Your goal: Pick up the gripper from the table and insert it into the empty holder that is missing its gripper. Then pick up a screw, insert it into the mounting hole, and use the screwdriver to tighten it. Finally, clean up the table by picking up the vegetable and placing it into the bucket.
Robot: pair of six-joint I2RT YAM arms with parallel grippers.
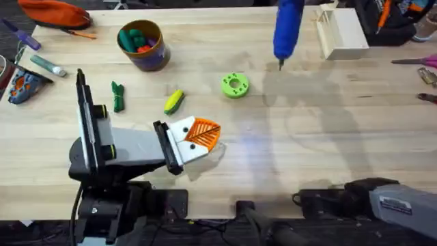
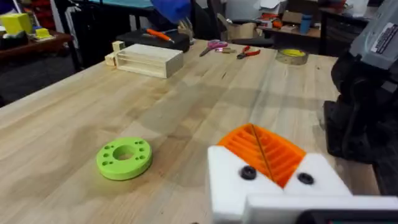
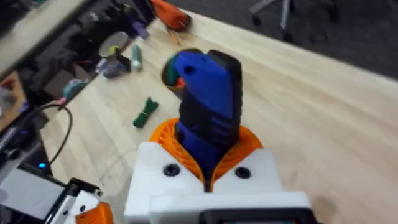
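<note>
My left gripper (image 1: 203, 134) rests low over the table's front left, its orange ribbed fingers (image 2: 264, 152) shut together in the white holder (image 2: 273, 186). Two black screw heads (image 2: 247, 173) sit in that holder. My right gripper (image 3: 208, 146) is shut on the blue screwdriver (image 3: 208, 93), which hangs tip-down over the far middle of the table (image 1: 287, 31). The bucket (image 1: 143, 44) stands at the far left with toy pieces inside. A yellow-green vegetable (image 1: 174, 101) and a dark green vegetable (image 1: 118, 96) lie between the bucket and the left gripper. No loose screw is in view.
A green round disc (image 1: 235, 85) lies mid-table. A pale wooden box (image 1: 341, 31) stands at the far right, with hand tools (image 1: 427, 75) along the right edge. An orange pouch (image 1: 54, 12) and a marker (image 1: 48, 65) lie at the far left.
</note>
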